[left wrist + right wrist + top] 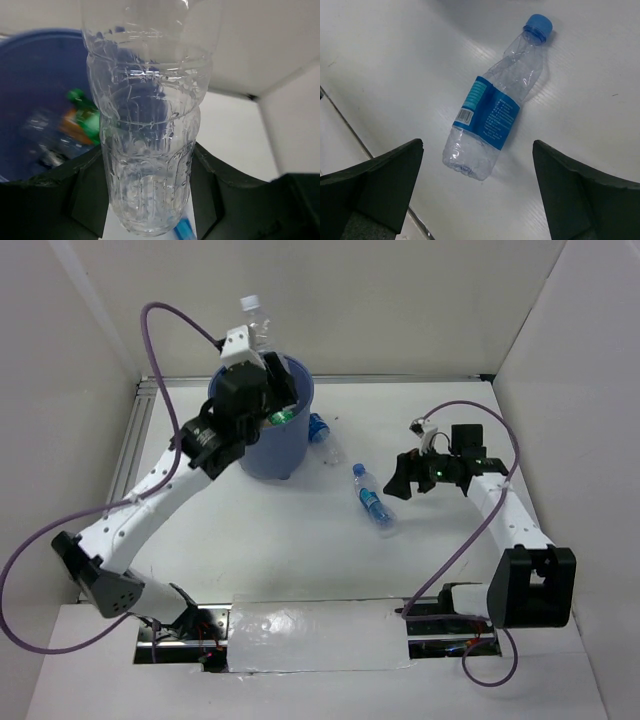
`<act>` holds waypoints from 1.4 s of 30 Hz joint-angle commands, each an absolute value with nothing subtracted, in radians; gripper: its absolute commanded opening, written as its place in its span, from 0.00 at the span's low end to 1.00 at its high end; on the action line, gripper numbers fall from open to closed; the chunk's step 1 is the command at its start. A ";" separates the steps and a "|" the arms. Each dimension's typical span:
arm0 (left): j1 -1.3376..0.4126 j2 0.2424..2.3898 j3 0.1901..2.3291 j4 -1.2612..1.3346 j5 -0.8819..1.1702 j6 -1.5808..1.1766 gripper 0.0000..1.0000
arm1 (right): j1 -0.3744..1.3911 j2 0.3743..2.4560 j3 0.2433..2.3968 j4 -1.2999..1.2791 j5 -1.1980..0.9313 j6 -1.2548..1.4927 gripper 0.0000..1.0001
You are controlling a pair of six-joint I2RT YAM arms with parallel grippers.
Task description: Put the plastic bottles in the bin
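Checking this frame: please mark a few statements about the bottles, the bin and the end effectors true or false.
1. The left end effector grips a clear bottle over the bin. True.
2. The right end effector is shut on a bottle. False: it is open above a blue-labelled bottle lying on the table.
3. A green bottle is inside the bin. True.
4. The bin lies tipped over. False: it stands upright.

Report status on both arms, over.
Left gripper shut on clear bottle, above the bin rim. Right gripper open over blue-label bottle lying on table. Third bottle beside bin. No obstruction seen.
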State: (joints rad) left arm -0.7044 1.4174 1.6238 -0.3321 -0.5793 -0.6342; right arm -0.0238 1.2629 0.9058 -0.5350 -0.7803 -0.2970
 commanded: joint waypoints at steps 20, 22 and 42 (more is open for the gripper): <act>-0.549 1.369 1.619 -0.345 -0.448 -0.450 1.00 | 0.281 1.634 1.029 -0.431 -0.362 -0.196 0.97; -0.604 1.301 1.493 -0.335 -0.399 -0.449 1.00 | 0.281 1.647 1.029 -0.440 -0.362 -0.196 0.83; -0.972 0.861 0.739 -0.275 -0.367 -0.813 1.00 | 0.242 1.713 1.906 -0.540 -0.684 -0.361 0.08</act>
